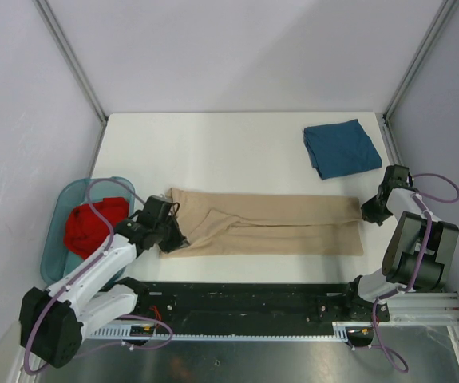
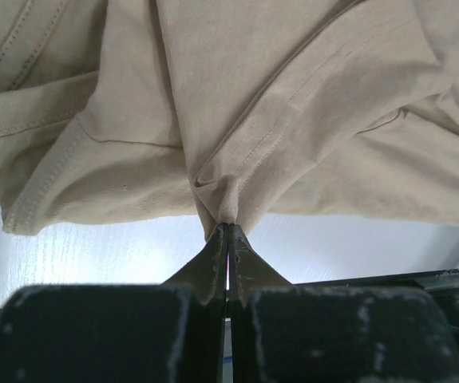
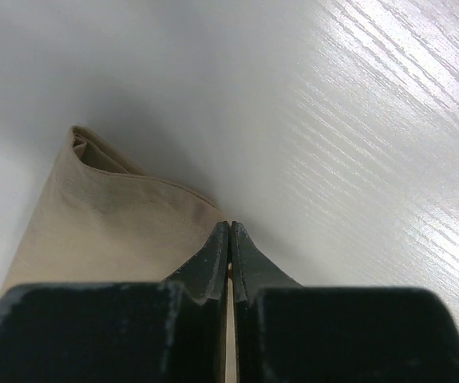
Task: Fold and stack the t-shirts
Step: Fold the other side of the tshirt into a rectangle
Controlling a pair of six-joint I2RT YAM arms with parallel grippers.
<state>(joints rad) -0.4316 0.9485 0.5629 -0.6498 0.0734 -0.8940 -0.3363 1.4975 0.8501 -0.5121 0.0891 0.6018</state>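
A white worktop (image 1: 229, 152) carries the job. Across its near half lies the tan t-shirt (image 1: 269, 225), folded lengthwise into a long narrow band that runs from one arm to the other. Near the far right corner sits the teal-blue t-shirt (image 1: 341, 148), folded into a rough square. At the left edge, a clear blue bin (image 1: 57, 247) holds the red t-shirt (image 1: 93, 226), crumpled. The left gripper (image 2: 227, 230) is clamped tight on a bunched fold at the band's left end. The right gripper (image 3: 229, 227), jaws together, appears to pinch its right corner. By my reckoning one shirt is done, one midway, one untouched, and nothing is stacked.
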